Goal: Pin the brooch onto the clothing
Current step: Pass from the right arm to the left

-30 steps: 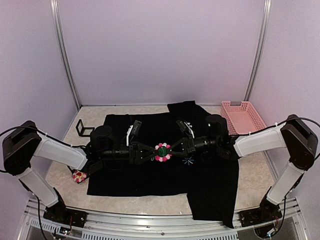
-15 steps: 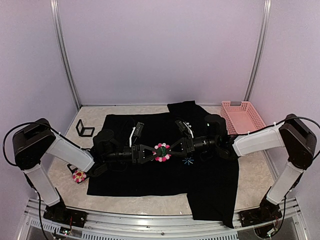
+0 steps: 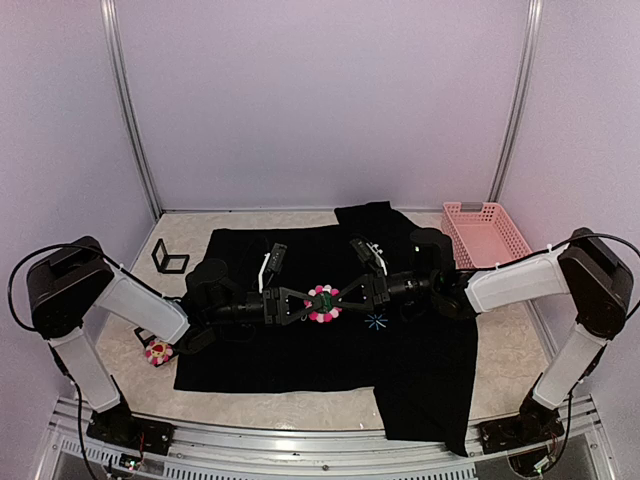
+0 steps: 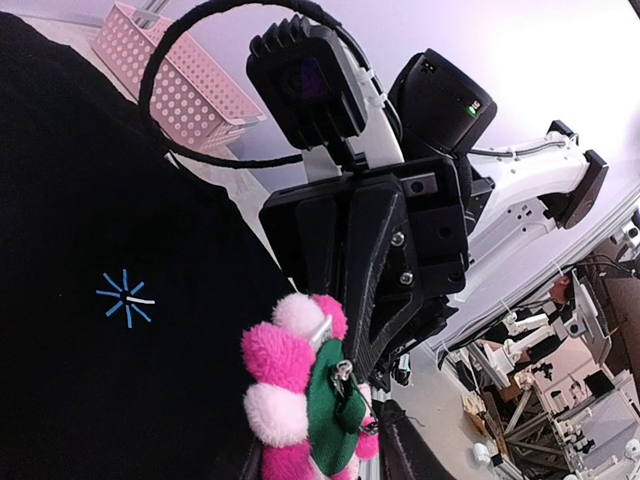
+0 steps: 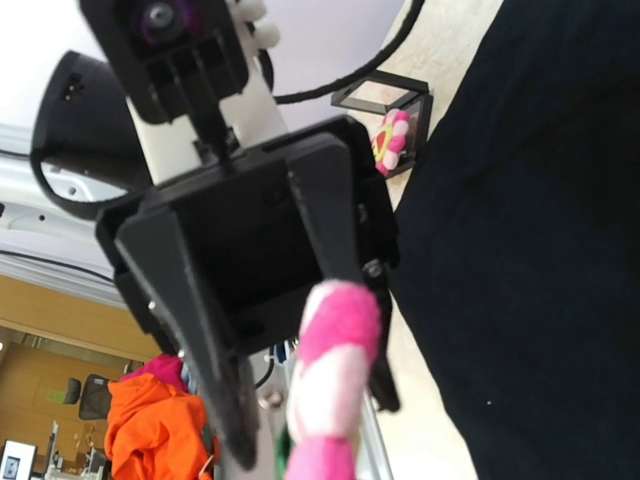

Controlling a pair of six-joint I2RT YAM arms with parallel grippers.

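One brooch (image 4: 278, 360) between jaws | right jaws clamp it | left jaws: cannot tell | second flower (image 5: 390, 142): right wrist, not left

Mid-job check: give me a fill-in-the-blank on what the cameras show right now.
The right pincer is ___ on the brooch.
The basket at the far right is ___.
The second flower brooch lies off the T-shirt, toward the robot's ___.
Missing words: shut; pink; left.
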